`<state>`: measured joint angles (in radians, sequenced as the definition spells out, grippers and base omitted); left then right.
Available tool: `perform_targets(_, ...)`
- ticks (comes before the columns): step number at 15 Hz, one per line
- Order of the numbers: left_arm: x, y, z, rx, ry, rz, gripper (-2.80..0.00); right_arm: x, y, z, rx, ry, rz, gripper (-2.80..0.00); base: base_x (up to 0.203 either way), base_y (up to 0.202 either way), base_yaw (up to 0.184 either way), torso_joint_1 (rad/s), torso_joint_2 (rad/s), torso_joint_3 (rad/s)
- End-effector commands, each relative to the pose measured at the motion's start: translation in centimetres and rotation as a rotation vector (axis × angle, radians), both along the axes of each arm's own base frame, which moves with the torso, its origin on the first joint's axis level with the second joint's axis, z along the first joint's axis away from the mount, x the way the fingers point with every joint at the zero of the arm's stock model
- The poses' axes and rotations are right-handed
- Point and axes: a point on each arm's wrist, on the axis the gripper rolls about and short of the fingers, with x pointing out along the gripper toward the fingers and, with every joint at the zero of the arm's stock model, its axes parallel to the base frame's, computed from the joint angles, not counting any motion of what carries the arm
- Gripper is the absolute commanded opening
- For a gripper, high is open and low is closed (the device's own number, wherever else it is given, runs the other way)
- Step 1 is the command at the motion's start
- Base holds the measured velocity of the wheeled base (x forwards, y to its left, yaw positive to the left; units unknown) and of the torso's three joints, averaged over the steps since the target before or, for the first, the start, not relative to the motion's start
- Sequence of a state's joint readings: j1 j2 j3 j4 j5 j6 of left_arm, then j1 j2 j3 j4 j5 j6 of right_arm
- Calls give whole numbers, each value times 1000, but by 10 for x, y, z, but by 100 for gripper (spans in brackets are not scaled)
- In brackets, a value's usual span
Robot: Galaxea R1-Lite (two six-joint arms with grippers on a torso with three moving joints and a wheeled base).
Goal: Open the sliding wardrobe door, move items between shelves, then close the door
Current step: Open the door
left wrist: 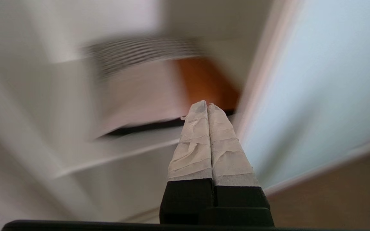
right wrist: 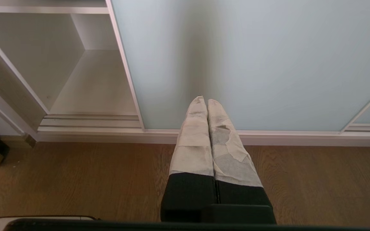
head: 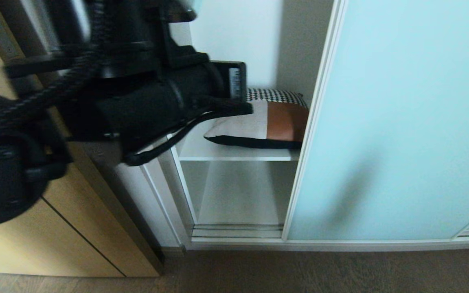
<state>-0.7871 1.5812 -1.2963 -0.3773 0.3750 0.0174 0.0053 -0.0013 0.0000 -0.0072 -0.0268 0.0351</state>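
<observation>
The sliding wardrobe door (head: 401,122) is a pale-blue frosted panel standing slid to the right, so the wardrobe's left bay is open. A patchwork cushion (head: 259,122) lies flat on a white shelf (head: 234,154), its rust-brown panel against the door's frame. My left arm (head: 136,93) reaches across in front of that bay. In the left wrist view my left gripper (left wrist: 207,104) is shut and empty, pointing at the cushion (left wrist: 146,86) from just in front of the shelf (left wrist: 133,144). My right gripper (right wrist: 203,98) is shut and empty, low, facing the door (right wrist: 252,57).
Below the shelf is a bare white compartment (head: 238,195) with the door track (head: 238,231) along its front. A tan wood door (head: 67,236) stands close on the left, behind my left arm. Brown wood floor (head: 299,272) runs in front of the wardrobe.
</observation>
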Motion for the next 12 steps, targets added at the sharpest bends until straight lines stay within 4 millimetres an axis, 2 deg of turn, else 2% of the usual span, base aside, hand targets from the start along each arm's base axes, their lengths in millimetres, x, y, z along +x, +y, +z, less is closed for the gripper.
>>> perform_targets(1,-50,68,12,-34,-46,97,-280,0,0,0,0,-2,1,-280,0,0,0,0,0,0)
perform_targets(5,-95,141,-31,21,6,357,-280,0,0,0,0,-2,0,-280,0,0,0,0,0,0)
perform_targets(7,-121,170,-54,24,12,482,-280,0,0,0,0,-2,-1,-280,0,0,0,0,0,0)
perform_targets(9,-150,190,-77,21,11,575,-280,0,0,0,0,-2,-1,-280,0,0,0,0,0,0)
perform_targets(12,-191,208,-111,21,17,686,-280,0,0,0,0,-2,0,-280,0,0,0,0,0,0)
